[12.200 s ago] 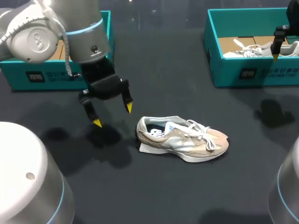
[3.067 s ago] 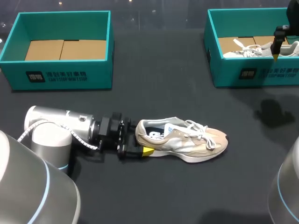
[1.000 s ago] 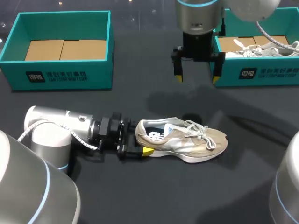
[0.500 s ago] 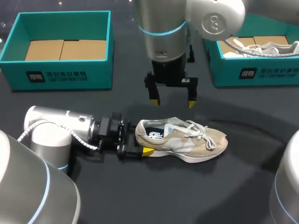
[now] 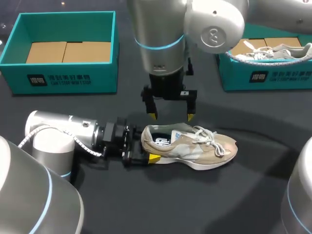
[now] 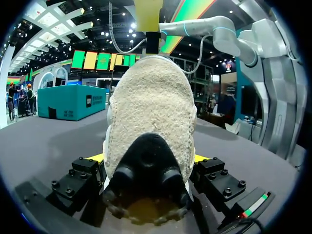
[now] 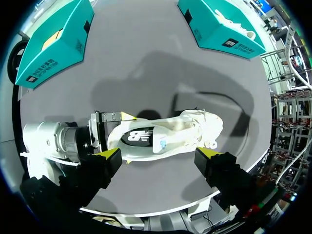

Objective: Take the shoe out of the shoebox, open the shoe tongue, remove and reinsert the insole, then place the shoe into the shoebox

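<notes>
- One shoe (image 5: 190, 146) lies on its sole mid-table, toe to the right, outside the far-left shoebox (image 5: 63, 80)
- Left gripper (image 5: 145, 152) pinches the heel from both sides
- Right gripper (image 5: 171, 116) hangs just above the collar, fingers spread
- Risk: descending off-line, it may snag laces instead of tongue, or twist the heel from the clamp
</notes>
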`<state>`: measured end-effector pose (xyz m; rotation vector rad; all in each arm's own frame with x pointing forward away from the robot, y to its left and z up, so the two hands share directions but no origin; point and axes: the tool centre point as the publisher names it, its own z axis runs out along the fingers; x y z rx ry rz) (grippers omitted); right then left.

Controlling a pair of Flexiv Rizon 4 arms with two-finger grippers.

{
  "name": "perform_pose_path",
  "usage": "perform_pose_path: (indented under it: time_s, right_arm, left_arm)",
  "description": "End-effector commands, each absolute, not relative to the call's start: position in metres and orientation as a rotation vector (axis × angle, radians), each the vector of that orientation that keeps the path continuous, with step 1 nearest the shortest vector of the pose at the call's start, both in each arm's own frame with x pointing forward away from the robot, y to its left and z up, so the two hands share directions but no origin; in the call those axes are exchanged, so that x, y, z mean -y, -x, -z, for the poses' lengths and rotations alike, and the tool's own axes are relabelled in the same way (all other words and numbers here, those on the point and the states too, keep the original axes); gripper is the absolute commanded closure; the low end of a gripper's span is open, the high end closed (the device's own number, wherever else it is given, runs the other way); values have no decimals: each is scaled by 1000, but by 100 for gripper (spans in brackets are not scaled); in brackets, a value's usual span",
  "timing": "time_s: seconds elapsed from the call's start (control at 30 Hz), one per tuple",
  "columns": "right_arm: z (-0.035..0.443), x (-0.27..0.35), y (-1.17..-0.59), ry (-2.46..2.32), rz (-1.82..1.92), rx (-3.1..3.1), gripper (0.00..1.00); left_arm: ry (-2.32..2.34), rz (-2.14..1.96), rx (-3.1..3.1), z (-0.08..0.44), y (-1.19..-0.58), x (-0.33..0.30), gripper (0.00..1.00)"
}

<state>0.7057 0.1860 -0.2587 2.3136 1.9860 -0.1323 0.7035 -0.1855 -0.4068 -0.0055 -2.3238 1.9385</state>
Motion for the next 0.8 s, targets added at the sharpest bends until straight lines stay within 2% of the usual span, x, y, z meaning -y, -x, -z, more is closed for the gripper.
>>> perform_pose_path:
  time_s: [0.03, 0.37, 0.8]
  right_arm:
    - [264, -200, -694, -2368, 163, -1775, 0]
    - [294, -210, -677, -2349, 205, -1673, 0]
    - [318, -183, -685, -2359, 186, -1579, 0]
  left_arm:
    - [3, -1939, 2325, 407, -702, 186, 100]
    - [3, -1939, 2325, 407, -702, 186, 100]
    - [3, -1939, 2325, 407, -702, 186, 100]
